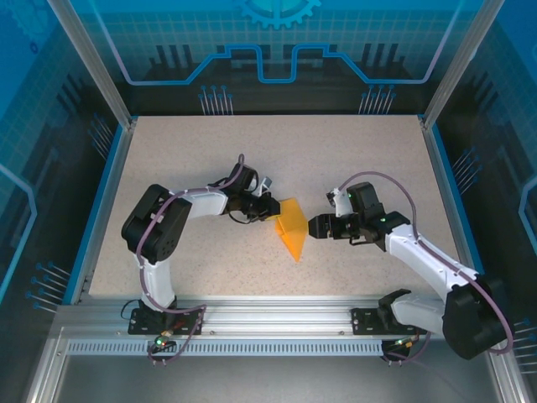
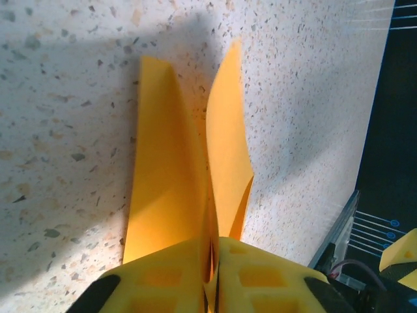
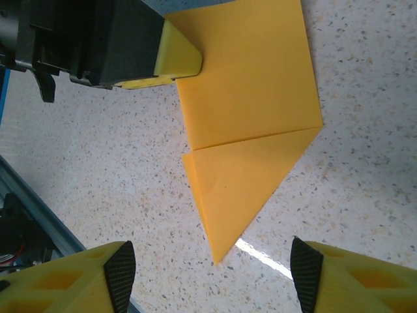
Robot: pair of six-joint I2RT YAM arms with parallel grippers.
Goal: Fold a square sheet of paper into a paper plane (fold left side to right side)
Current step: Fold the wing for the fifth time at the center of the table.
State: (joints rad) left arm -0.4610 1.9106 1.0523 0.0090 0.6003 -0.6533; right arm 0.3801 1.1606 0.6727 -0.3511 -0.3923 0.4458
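The half-folded square sheet of paper (image 1: 292,228) lies mid-table (image 1: 168,168). My left gripper (image 1: 270,207) is pinched tight on its left edge, and my right gripper (image 1: 314,227) gapes empty just beside it. I judge this the fold-over step: next, carry that edge rightward.

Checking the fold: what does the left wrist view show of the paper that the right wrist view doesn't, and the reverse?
Left wrist: two flaps of the orange paper spreading apart beyond the pinch. Right wrist: the right gripper open, short of the paper's pointed tip, and the fold line across it. Both: the left gripper shut on the paper, over the speckled table.
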